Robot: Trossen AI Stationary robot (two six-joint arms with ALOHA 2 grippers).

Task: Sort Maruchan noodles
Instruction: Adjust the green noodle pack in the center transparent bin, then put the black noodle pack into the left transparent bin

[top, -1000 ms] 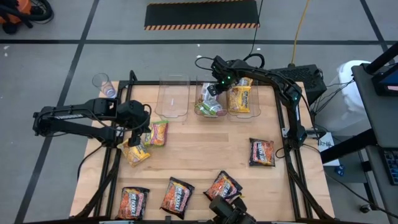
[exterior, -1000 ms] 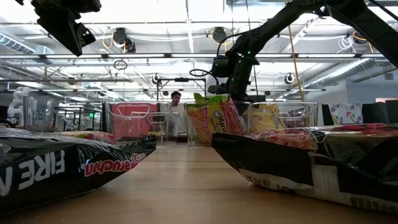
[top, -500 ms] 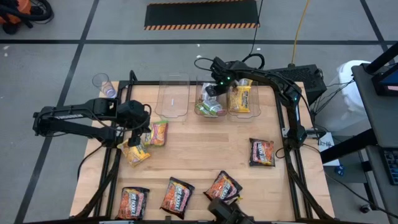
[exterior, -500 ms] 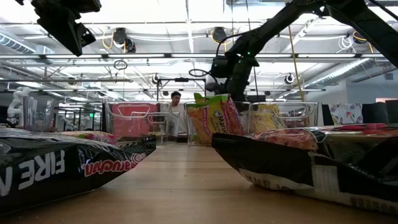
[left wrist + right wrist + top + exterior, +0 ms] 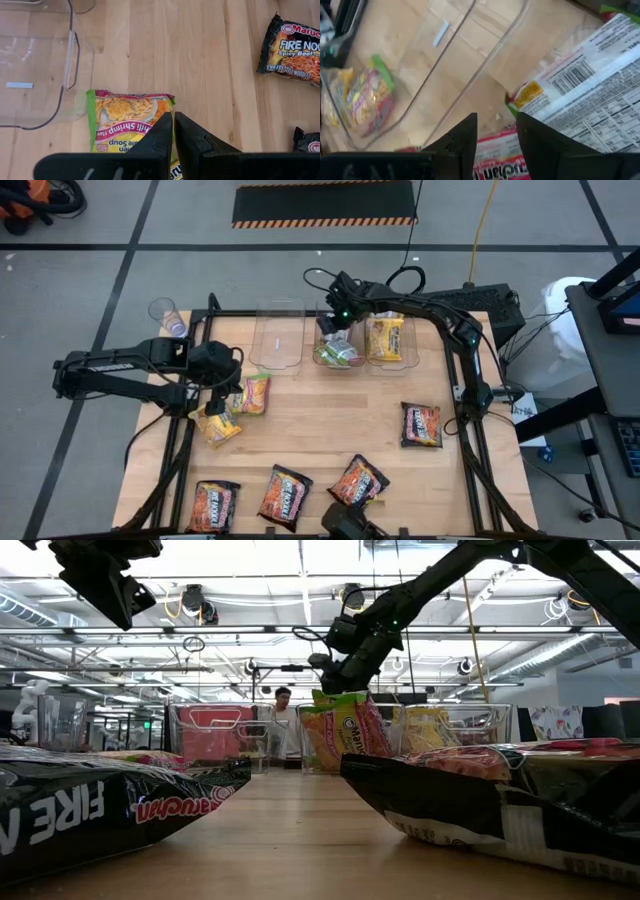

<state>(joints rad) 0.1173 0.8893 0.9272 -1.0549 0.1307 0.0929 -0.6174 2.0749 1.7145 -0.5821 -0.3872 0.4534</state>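
Observation:
My right gripper [image 5: 333, 323] hangs open and tilted above the middle clear bin, over the green-edged Maruchan packets [image 5: 340, 355] that stand in it; the right wrist view shows one packet's barcode side [image 5: 580, 90] just past the open gripper [image 5: 496, 135]. Yellow packets [image 5: 386, 338] fill the bin to the right. My left gripper [image 5: 216, 408] is shut and raised over a yellow packet [image 5: 224, 428] lying flat near the table's left edge. A green-edged shrimp packet [image 5: 127, 120] lies flat beside it. Several dark packets [image 5: 422, 424] lie toward the near edge.
An empty clear bin [image 5: 278, 338] stands to the left of the middle one at the far edge. A clear cup [image 5: 165, 313] sits beyond the table's far-left corner. Bare wood [image 5: 330, 415] spans the table's middle. A person stands far off in the room [image 5: 283, 700].
My right gripper has risen from over the middle bin, moved a little toward the table's left and tipped from pointing down to a slant. The packets in the bins have stayed where they were.

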